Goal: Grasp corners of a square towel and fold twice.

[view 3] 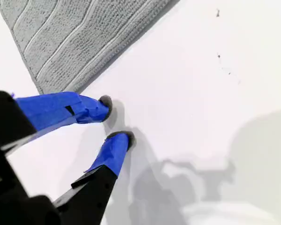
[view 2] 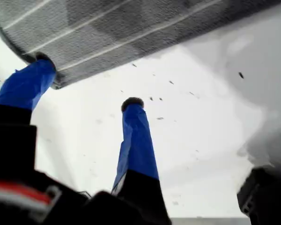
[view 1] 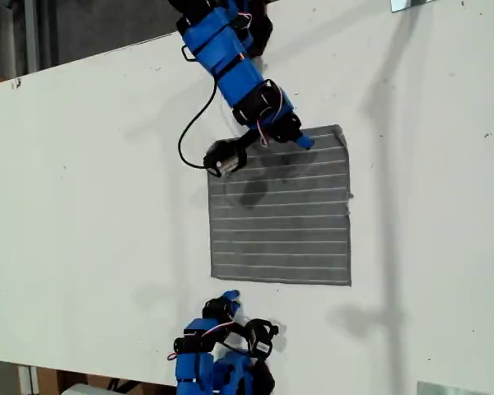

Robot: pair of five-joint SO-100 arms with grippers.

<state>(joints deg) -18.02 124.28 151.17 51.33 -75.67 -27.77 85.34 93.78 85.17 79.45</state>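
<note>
The grey towel (view 1: 284, 210) with thin white stripes lies flat on the white table (view 1: 90, 206). My first gripper (view 1: 295, 137) reaches in from the top of the exterior view and stands open at the towel's far edge. One blue fingertip (view 2: 42, 63) hangs above the hem of the towel (view 2: 112, 28); the other fingertip (view 2: 132, 104) hangs above bare table. My second gripper (view 1: 229, 298), at the bottom of the exterior view, is narrowly open with nothing between its fingertips (view 3: 105, 107). It sits on the table just off a corner (view 3: 41, 89) of the towel (view 3: 75, 33).
A black cable (view 1: 184, 140) loops off the first arm onto the table beside the towel. Metal pieces show at the exterior view's top right (view 1: 412, 3) and bottom right (view 1: 449, 388). The table edge (view 1: 82, 62) runs along the exterior view's upper left.
</note>
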